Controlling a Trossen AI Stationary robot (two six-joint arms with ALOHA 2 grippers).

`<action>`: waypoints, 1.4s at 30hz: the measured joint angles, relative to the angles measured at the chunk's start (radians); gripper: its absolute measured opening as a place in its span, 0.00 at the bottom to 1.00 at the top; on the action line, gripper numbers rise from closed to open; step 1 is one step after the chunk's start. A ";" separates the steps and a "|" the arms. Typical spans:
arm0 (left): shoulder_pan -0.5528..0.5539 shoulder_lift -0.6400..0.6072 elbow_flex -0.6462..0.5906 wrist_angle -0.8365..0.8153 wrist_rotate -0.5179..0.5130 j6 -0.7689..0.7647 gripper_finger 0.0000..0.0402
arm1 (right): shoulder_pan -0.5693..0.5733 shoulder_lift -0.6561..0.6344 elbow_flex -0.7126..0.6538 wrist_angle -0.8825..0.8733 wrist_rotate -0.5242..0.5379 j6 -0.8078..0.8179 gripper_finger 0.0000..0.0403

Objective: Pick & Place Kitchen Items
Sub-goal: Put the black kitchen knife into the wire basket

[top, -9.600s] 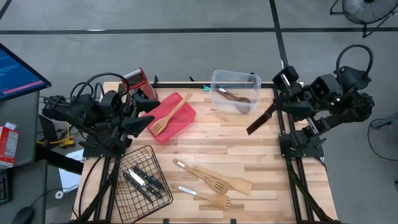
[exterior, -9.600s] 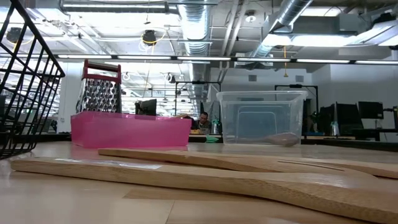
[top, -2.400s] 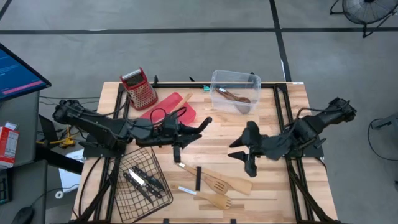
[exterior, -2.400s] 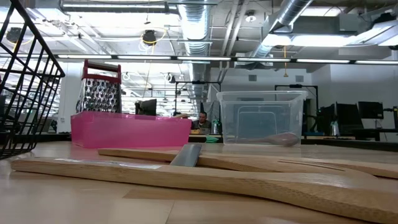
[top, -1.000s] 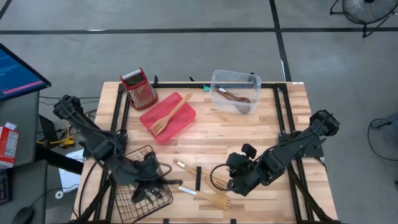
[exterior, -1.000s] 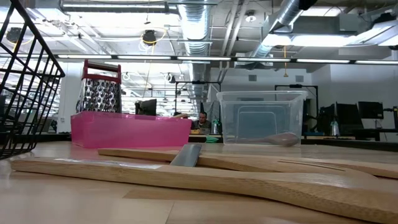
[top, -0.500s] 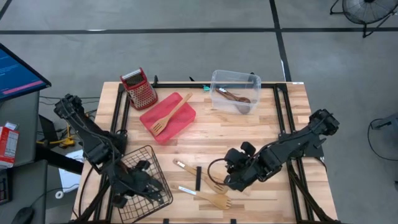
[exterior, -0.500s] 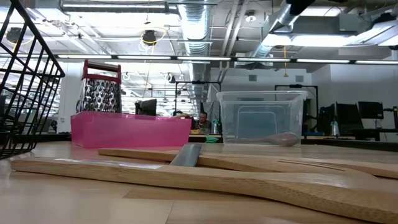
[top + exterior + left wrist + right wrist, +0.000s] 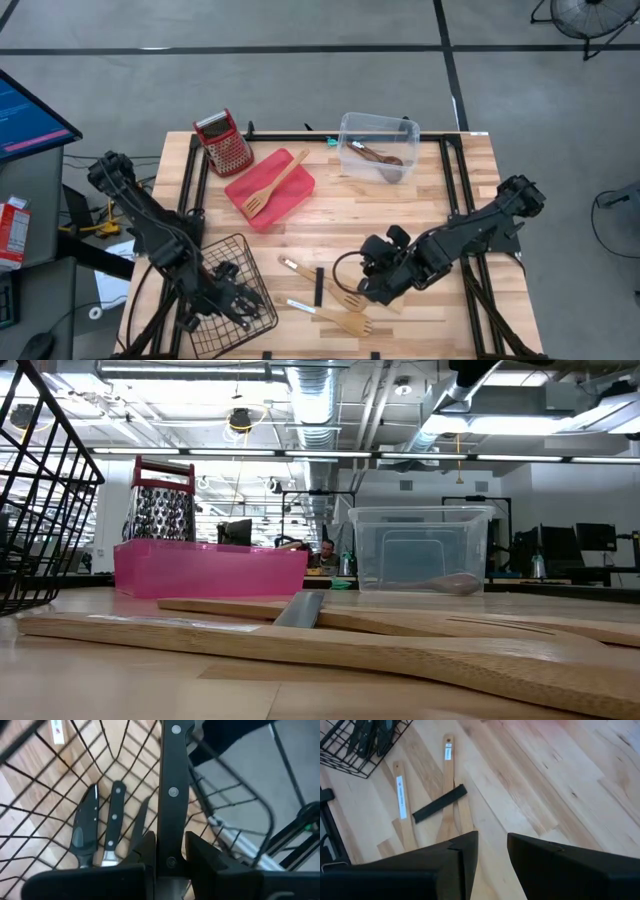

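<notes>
Starting on your left: the left gripper (image 9: pixel 169 851) is down inside the black wire basket (image 9: pixel 228 258) at the table's near-left corner, and its fingers are clamped tight on the handle of a black-handled knife (image 9: pixel 171 785). Three more knives (image 9: pixel 100 827) lie flat on the basket floor right below it.

Moving along, you've got the red tray (image 9: pixel 285 190) with a wooden slotted turner (image 9: pixel 275 184) lying across it, the box grater (image 9: pixel 226 145) just behind that, and a clear plastic bin (image 9: pixel 380 146) farther back with a dark wooden spoon (image 9: pixel 378 156) in it.

Near the front edge, three wooden utensils (image 9: pixel 425 807) lie close together with a small black strip (image 9: pixel 440 802) across them. The right gripper (image 9: pixel 372 283) hangs over their blade ends, fingers partly open, nothing in them.
</notes>
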State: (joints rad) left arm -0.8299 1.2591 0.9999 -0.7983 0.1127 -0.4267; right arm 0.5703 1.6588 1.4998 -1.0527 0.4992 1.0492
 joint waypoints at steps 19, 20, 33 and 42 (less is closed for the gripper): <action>0.012 0.000 -0.249 0.142 -0.150 -0.078 0.12 | -0.008 0.000 0.000 0.022 -0.003 0.028 0.29; 0.012 0.000 -0.256 0.146 -0.150 -0.082 0.12 | -0.008 0.000 0.000 0.022 -0.003 0.026 0.29; 0.012 0.000 -0.362 0.288 -0.150 -0.087 0.12 | -0.009 -0.001 0.000 0.022 -0.013 0.025 0.29; 0.012 0.000 -0.381 0.304 -0.138 -0.077 0.15 | -0.009 -0.001 0.000 0.022 -0.027 0.025 0.29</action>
State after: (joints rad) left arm -0.8177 1.2587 0.6186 -0.4946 -0.0250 -0.5036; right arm 0.5617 1.6581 1.4998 -1.0303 0.4717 1.0742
